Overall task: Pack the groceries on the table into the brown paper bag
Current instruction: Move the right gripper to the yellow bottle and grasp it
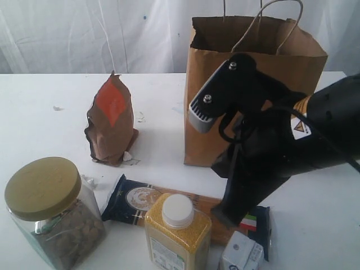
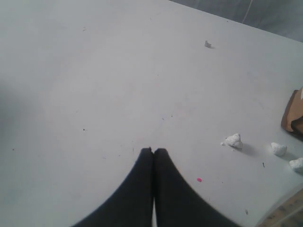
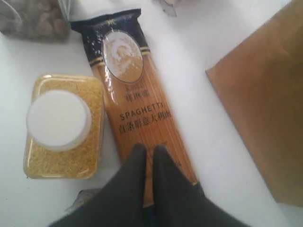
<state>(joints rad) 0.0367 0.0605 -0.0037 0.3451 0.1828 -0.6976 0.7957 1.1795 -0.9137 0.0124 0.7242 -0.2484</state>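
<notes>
Spaghetti pack (image 3: 142,109): laid flat on the table (image 3: 203,52), just in front of the brown paper bag (image 3: 265,118), not yet packed.
Right gripper (image 3: 147,149): held over the pack, fingers pressed together, nothing gripped.
Left gripper (image 2: 153,150): pinched closed, empty, no bag seen near it.
Risk: unless the fingers are parted, the pack is merely pushed, and the yellow-grain bottle (image 3: 61,127), farther from the bag, may be toppled.

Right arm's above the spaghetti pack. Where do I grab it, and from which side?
Straight down from above, jaws across the narrow width, about mid-length. The spaghetti pack lies flat and is long, so an end grip would probably droop. The bottle stands close along one long edge, leaving little finger room; shift toward the blue end. The right gripper is shut: open first.
</notes>
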